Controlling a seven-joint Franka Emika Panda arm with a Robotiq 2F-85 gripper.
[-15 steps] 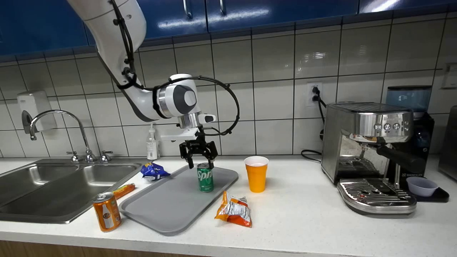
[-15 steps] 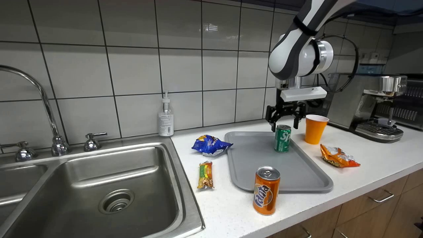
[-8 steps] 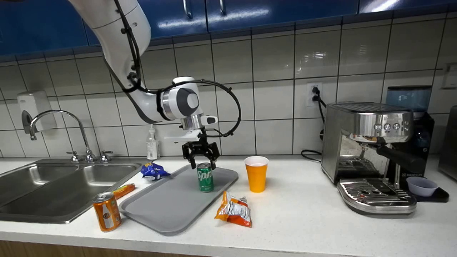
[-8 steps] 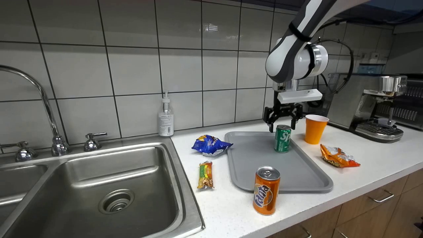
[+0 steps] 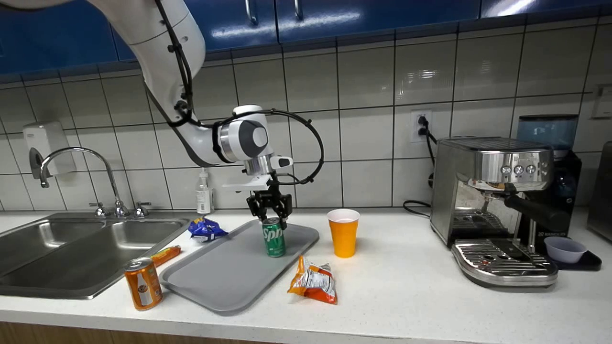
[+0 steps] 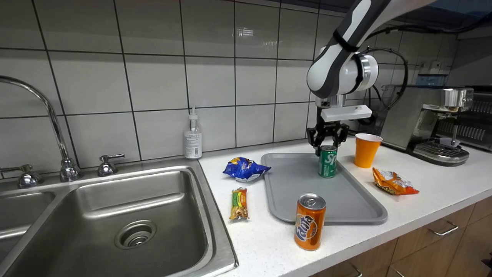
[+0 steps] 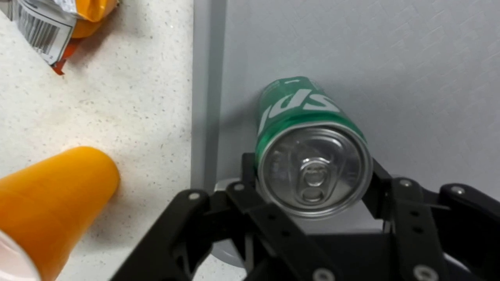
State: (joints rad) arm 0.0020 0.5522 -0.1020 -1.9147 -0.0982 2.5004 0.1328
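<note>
The green can [image 7: 310,156] stands upright between the jaws, its base on the gray tray [image 6: 292,188] below them. The jaws are closed in to about the can's width, one side against each flank near the silver top rim, and have hold of its upper part.

In both exterior views the orange cup [image 5: 343,234] stands on the table [image 5: 430,306] near the jaws, to their right; the orange snack bag [image 5: 313,283] lies lower to their right, nearer the camera. The blue snack bag [image 6: 246,169] is left of the jaws, at the tray's edge. Farther left of them lies the wrapped bar [image 6: 239,204]. The Fanta can [image 6: 309,223] stands off the tray, well apart from the jaws and nearer the camera.
</note>
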